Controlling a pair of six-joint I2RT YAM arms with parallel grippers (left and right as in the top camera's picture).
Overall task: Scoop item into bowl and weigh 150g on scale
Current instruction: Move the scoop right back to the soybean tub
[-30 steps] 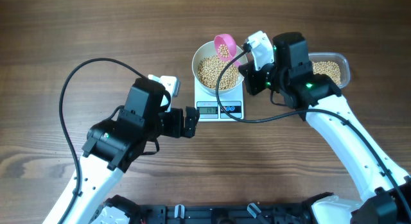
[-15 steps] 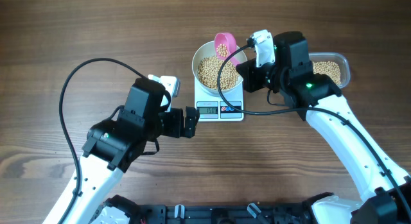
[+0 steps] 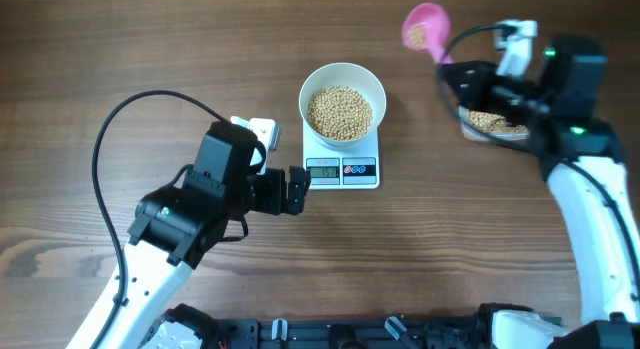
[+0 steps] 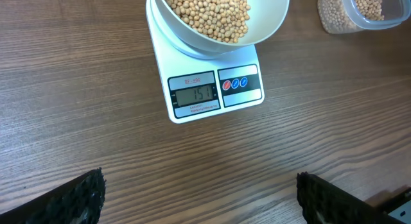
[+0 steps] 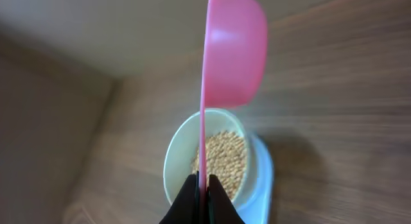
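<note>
The white bowl (image 3: pixel 308 89) stands on the scale (image 3: pixel 342 171), full of beige beans (image 3: pixel 340 111). In the left wrist view the scale (image 4: pixel 215 89) shows a lit display below the bowl (image 4: pixel 192 38). My left gripper (image 3: pixel 297 192) rests open just left of the scale, nothing between its fingers (image 4: pixel 70 198). My right gripper (image 3: pixel 460 77) is at the back right, shut on the handle of a pink scoop (image 3: pixel 425 29) that holds a few beans. In the right wrist view the scoop (image 5: pixel 234 51) stands edge-on above the gripper (image 5: pixel 202 189), with the bowl (image 5: pixel 173 160) behind it.
A clear plastic tub (image 3: pixel 495 136) of beans sits at the right, partly under my right arm; it also shows at the top right of the left wrist view as the tub (image 4: pixel 334 15). A black cable loops over the table at the left.
My right arm has swung away from the bowl to the back right, carrying the pink scoop, and now hangs over the tub. The left arm has not moved.
</note>
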